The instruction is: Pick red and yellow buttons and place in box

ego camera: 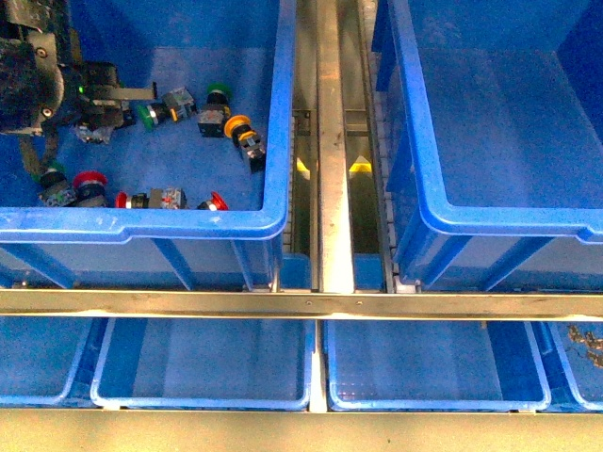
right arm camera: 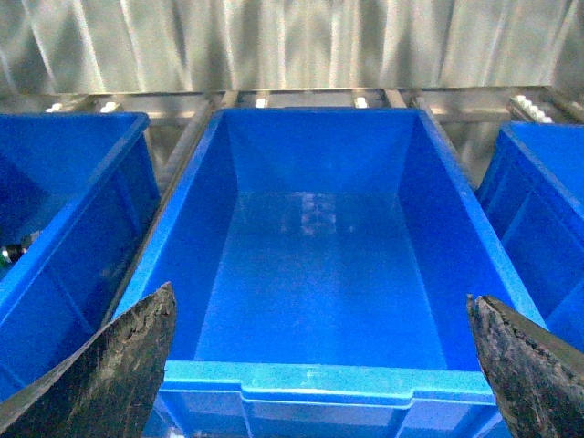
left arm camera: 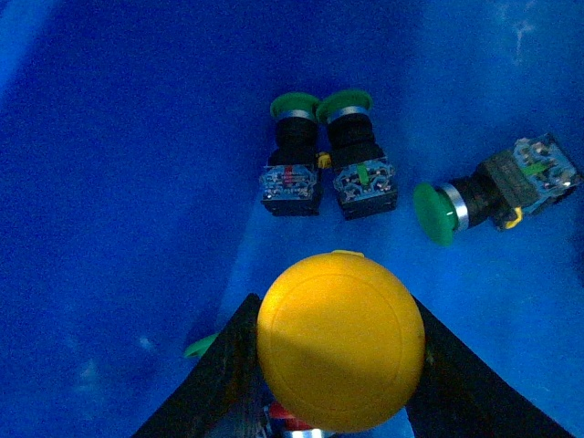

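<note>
Left gripper [left arm camera: 333, 308] pinches a yellow button [left arm camera: 339, 356] over the crate [ego camera: 273, 212] floor, at 10 o'clock in the front view. The box [right arm camera: 319, 379], at 2 o'clock, lies empty before the spread right gripper [right arm camera: 319, 297]. Buttons look light, rigid and smooth-capped, so the squared body probably grips best. Loose in the crate are three red buttons [ego camera: 88, 179], one loose yellow [ego camera: 237, 124] and five green switches [ego camera: 146, 114].

My left pincer [left arm camera: 333, 306] grips a yellow button [left arm camera: 340, 342], whose round cap fills the gap between my two black fingers [left arm camera: 214, 383]. Beyond it, on the blue crate floor [left arm camera: 119, 182], two green-capped switches [left arm camera: 354, 151] sit side by side, touching. A third green switch [left arm camera: 493, 187] lies on its side near them.
</note>
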Robot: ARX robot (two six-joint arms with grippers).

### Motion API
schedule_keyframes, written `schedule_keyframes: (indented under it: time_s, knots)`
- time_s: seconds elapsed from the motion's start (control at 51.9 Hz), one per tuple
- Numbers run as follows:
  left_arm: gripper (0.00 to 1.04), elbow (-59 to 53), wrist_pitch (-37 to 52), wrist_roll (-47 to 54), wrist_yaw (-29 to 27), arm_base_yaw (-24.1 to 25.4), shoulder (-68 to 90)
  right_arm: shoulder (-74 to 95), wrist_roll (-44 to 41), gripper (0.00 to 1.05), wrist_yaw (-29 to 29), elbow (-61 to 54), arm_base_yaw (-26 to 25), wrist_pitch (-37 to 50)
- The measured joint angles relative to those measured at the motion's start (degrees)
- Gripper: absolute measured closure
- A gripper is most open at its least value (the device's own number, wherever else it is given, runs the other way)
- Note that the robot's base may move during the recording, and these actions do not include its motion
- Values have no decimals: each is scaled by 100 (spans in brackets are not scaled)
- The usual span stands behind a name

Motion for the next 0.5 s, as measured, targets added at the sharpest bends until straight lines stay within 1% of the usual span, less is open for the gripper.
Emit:
schedule_keyframes:
  time_s: [0.289,0.501]
  knots:
    - [71,-1060,160,-4,-92,-61,-1263,0,0,7,0,0,0,0]
    - [71,-2142,216,-15,92,-92,-2719,0,0,7,0,0,0,0]
